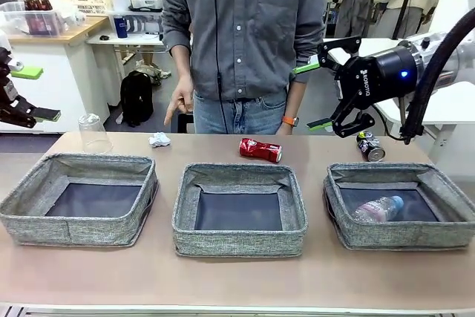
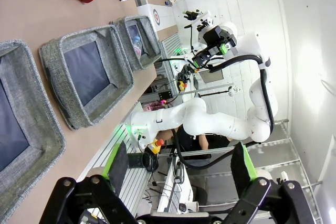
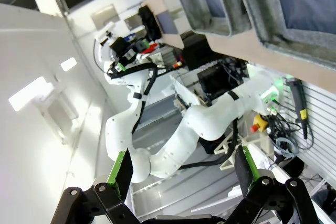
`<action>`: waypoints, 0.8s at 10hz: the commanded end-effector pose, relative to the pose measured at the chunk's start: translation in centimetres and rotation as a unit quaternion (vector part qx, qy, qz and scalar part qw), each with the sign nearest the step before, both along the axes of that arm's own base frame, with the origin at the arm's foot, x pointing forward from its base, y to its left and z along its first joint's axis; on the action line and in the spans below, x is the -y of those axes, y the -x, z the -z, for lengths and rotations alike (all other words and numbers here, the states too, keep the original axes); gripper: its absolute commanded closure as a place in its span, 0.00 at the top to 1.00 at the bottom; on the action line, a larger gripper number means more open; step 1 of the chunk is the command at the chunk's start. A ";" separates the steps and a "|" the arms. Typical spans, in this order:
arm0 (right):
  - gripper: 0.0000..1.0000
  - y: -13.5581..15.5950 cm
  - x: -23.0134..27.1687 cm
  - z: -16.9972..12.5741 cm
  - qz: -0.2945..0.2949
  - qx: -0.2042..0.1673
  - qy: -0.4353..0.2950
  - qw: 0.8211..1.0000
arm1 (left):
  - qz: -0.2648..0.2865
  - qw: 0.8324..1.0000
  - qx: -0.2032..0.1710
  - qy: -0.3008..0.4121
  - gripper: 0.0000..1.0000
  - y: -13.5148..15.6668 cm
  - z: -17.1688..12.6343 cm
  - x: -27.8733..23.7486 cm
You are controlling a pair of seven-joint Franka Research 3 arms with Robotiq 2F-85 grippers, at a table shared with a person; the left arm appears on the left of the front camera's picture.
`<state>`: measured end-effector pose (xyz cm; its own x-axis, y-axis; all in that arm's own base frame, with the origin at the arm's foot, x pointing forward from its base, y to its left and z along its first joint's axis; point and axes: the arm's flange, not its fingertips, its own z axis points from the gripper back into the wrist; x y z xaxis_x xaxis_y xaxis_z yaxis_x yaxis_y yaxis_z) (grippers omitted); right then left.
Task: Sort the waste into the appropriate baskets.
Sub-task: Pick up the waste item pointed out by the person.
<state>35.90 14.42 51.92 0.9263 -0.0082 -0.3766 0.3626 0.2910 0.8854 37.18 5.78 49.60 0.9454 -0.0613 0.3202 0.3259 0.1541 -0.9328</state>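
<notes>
From the front, the bottle (image 1: 378,209) lies in the right basket (image 1: 401,237). The red can (image 1: 260,150), dark can (image 1: 369,146), upturned cup (image 1: 95,133) and paper ball (image 1: 159,139) sit on the table (image 1: 237,280) behind the three baskets, with the left gripper (image 1: 35,94) and raised right gripper (image 1: 326,94) both spread apart. The left wrist camera shows its fingers (image 2: 116,166) wide apart, with baskets and both cans off to one side. The right wrist camera likewise shows parted fingers (image 3: 122,174), with basket walls at the top.

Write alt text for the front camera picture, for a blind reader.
Three grey baskets stand in a row on a table, and the right basket holds a plastic bottle. Behind them sit a cup, crumpled paper, a red can and a dark can, with a person beyond. The left gripper and right gripper hover open.
</notes>
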 end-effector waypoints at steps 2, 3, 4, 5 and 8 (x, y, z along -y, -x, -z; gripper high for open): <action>1.00 0.0 0.1 -0.5 -0.003 -0.009 0.007 1.000 | 0.000 1.000 0.000 0.000 1.00 0.0 0.0 0.0; 1.00 0.0 0.1 -0.5 -0.003 -0.009 0.007 1.000 | -0.011 0.995 0.008 -0.096 1.00 -1.2 -0.3 0.5; 1.00 0.0 0.1 -0.5 -0.003 -0.009 0.007 1.000 | -0.043 0.978 0.035 -0.199 1.00 -2.9 -0.8 1.8; 1.00 0.0 0.1 -0.5 -0.003 -0.009 0.007 1.000 | -0.027 0.963 0.036 -0.267 1.00 -4.5 -1.1 3.8; 1.00 0.0 0.1 -0.5 -0.003 -0.009 0.007 1.000 | 0.006 0.909 0.049 -0.414 1.00 -9.8 0.5 10.8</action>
<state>35.89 14.45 51.93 0.9265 -0.0077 -0.3763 0.3620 0.2920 0.8853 45.41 -4.62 50.03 0.8901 -0.3213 0.3234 0.4491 0.7394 -0.5015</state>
